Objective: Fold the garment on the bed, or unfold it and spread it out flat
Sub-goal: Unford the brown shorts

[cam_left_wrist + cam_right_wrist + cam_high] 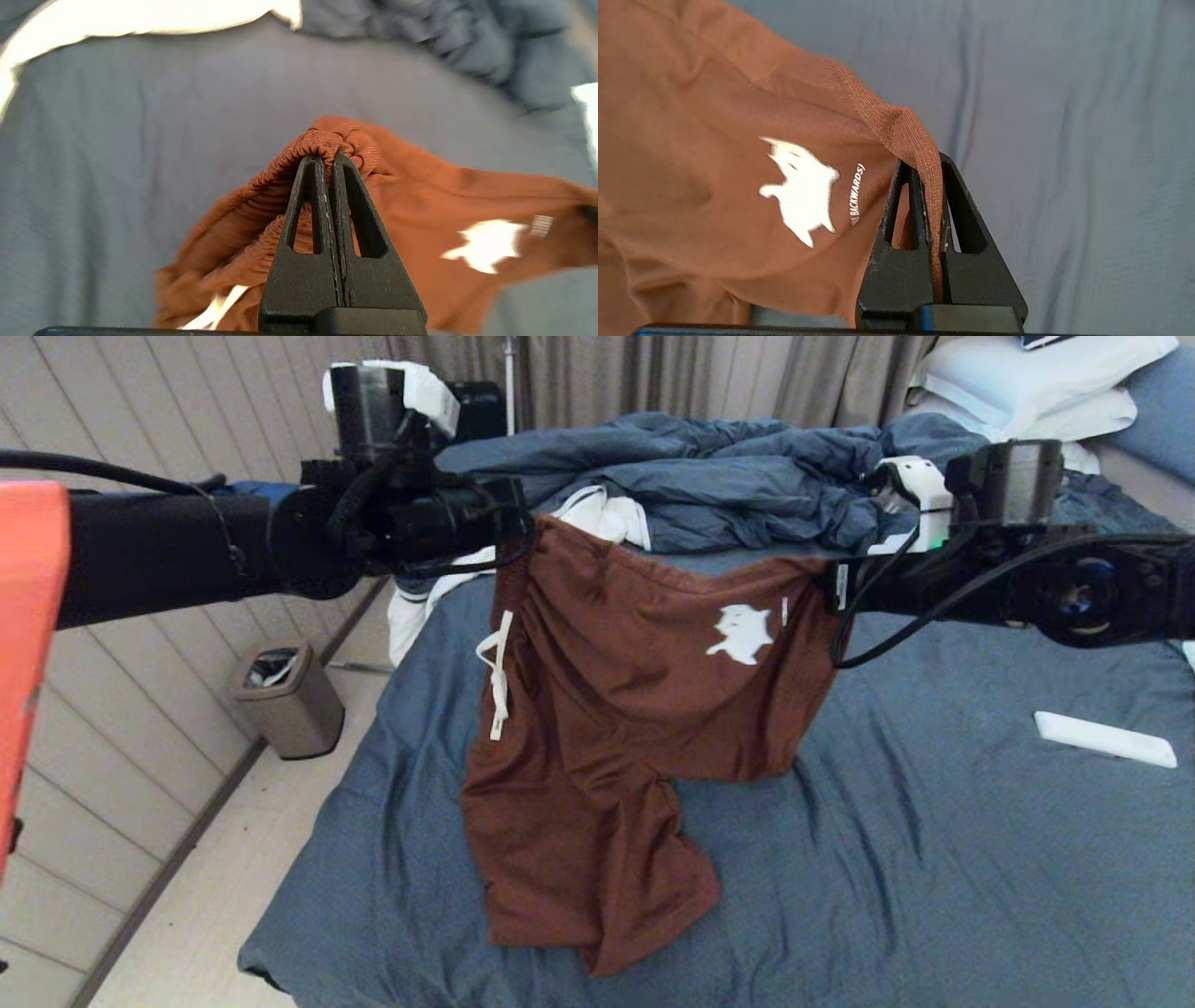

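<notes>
The rust-brown shorts (616,709) hang in the air above the bed (934,859), stretched between both arms. My left gripper (523,527) is shut on the gathered waistband (303,149); the white drawstring (495,677) dangles below it. My right gripper (831,583) is shut on a leg hem (920,154), close to the white printed mark (742,633). The lower leg of the shorts (597,887) drapes down onto the slate-blue sheet. In the wrist views both pairs of black fingers (327,205) (931,219) pinch brown fabric.
The rumpled dark blue duvet (709,476) with white lining lies behind the shorts, white pillows (1027,383) at the back right. A flat white object (1106,739) rests on the sheet at right. A small bin (285,695) stands on the floor left of the bed.
</notes>
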Robot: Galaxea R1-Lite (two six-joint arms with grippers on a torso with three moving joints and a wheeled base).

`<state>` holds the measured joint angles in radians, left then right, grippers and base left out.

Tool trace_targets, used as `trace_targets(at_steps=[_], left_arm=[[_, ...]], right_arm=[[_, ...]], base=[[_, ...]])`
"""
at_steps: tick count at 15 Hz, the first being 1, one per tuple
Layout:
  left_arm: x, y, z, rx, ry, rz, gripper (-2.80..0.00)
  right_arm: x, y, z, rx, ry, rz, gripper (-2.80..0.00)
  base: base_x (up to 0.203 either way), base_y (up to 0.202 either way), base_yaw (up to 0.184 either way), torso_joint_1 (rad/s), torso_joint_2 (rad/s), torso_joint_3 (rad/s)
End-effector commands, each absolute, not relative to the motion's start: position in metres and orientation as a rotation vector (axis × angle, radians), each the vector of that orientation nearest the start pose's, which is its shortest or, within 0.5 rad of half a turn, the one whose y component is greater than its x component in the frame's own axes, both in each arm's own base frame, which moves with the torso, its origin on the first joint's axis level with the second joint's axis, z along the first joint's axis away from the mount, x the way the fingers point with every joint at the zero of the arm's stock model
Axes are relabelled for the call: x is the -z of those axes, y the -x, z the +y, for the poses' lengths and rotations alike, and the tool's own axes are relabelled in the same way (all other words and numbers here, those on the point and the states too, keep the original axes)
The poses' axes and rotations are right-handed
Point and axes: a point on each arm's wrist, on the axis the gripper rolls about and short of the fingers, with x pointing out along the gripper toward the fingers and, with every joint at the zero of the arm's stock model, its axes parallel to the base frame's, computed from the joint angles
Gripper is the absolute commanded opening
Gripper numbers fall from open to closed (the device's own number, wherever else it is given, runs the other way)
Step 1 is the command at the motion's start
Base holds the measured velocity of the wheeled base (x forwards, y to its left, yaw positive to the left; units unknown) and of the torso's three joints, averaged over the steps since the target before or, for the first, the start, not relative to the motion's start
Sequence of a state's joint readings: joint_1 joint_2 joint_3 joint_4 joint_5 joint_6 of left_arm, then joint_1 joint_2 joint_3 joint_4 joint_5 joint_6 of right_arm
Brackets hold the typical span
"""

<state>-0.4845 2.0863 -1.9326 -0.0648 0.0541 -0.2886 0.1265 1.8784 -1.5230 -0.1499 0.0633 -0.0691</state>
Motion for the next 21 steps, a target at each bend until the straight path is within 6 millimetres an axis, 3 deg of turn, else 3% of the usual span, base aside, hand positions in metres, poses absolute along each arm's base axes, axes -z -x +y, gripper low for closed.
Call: trace_targets(at_steps=[1,4,5,6,11,15,18,20,21], left_arm=[[-0.271,-0.406,-0.206,0.393,0.232,0.182,-2.80],[-0.259,-0.418,-0.202,0.376,0.229,0.177,-2.80],[-0.254,-0.421,-0.203,0.371,0.229,0.178,-2.80],[-0.250,-0.424,-0.204,0.345,0.226,0.180,0.00],[-0.248,-0.429,-0.206,0.319,0.192,0.134,0.00],[-0.236,-0.436,-0.209,0.313,0.164,0.133,0.00],[-0.254,-0.425,-0.203,0.306,0.170,0.125,0.00],[-0.274,-0.410,-0.189,0.279,0.189,0.160,0.00],[-0.284,-0.400,-0.178,0.268,0.208,0.187,0.00]], right_arm=[[-0.251,-0.396,0.046,-0.193,0.076,0.257,-2.80],[-0.239,-0.407,0.046,-0.192,0.075,0.250,-2.80],[-0.237,-0.410,0.046,-0.190,0.076,0.231,0.00],[-0.235,-0.413,0.046,-0.190,0.076,0.217,0.00],[-0.230,-0.425,0.042,-0.175,0.074,0.208,0.00],[-0.235,-0.420,0.041,-0.173,0.075,0.201,0.00],[-0.253,-0.406,0.040,-0.175,0.068,0.171,0.00],[-0.266,-0.389,0.040,-0.176,0.048,0.180,0.00],[-0.272,-0.377,0.039,-0.174,0.023,0.204,-2.21]], base=[[0.000,0.000,0.000,0.000,0.00,0.000],[0.000,0.000,0.000,0.000,0.00,0.000],[0.000,0.000,0.000,0.000,0.00,0.000],[0.000,0.000,0.000,0.000,0.00,0.000],[0.000,0.000,0.000,0.000,0.00,0.000],[0.000,0.000,0.000,0.000,0.00,0.000],[0.000,0.000,0.000,0.000,0.00,0.000],[0.000,0.000,0.000,0.000,0.00,0.000],[0.000,0.000,0.000,0.000,0.00,0.000]])
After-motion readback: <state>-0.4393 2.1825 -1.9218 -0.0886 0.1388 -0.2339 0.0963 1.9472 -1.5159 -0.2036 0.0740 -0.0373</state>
